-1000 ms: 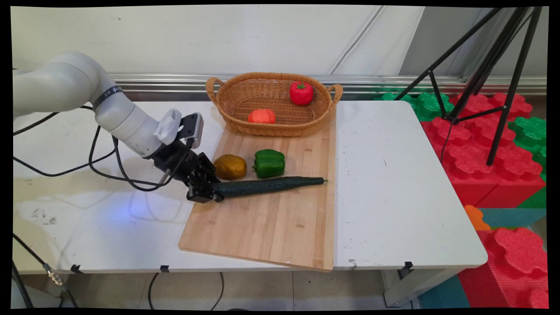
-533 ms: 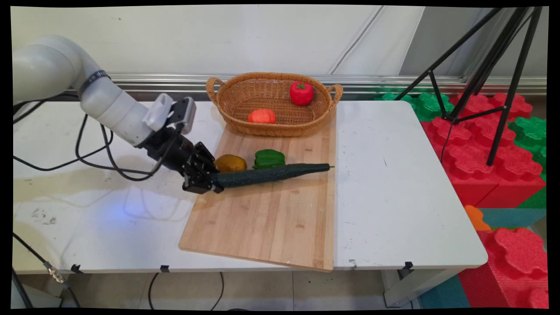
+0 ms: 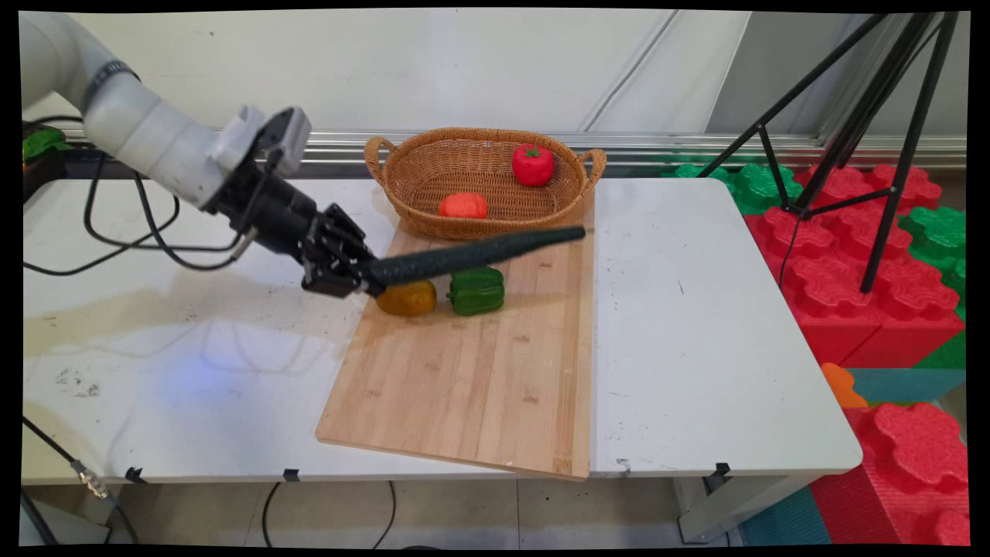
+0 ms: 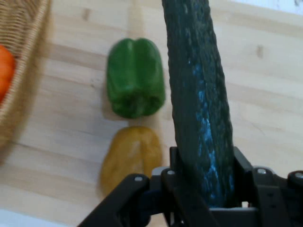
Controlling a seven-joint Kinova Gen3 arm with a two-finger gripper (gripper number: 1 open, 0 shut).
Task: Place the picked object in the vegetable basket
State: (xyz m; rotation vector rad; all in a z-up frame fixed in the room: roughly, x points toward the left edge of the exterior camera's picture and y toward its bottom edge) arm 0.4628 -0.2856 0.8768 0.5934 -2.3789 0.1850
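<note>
My gripper (image 3: 363,278) (image 4: 203,189) is shut on the thick end of a long dark green cucumber (image 3: 479,251) (image 4: 199,94). The cucumber hangs in the air, its tip slanting up to the right toward the wicker basket (image 3: 418,166). Below it on the wooden cutting board (image 3: 472,387) lie a yellow-brown object (image 3: 408,299) (image 4: 130,156) and a green bell pepper (image 3: 476,290) (image 4: 135,78). Inside the basket rest a red tomato (image 3: 532,164) and an orange vegetable (image 3: 462,206) (image 4: 4,71).
The cutting board lies on the white table (image 3: 696,325), with the basket on its far end. A black tripod (image 3: 866,139) stands to the right over red and green foam blocks (image 3: 851,255). Black cables (image 3: 139,232) hang from the arm at the left.
My gripper has lifted the cucumber off the board and moved up and slightly left. The cucumber's tip has risen toward the basket. The two objects on the board stayed put.
</note>
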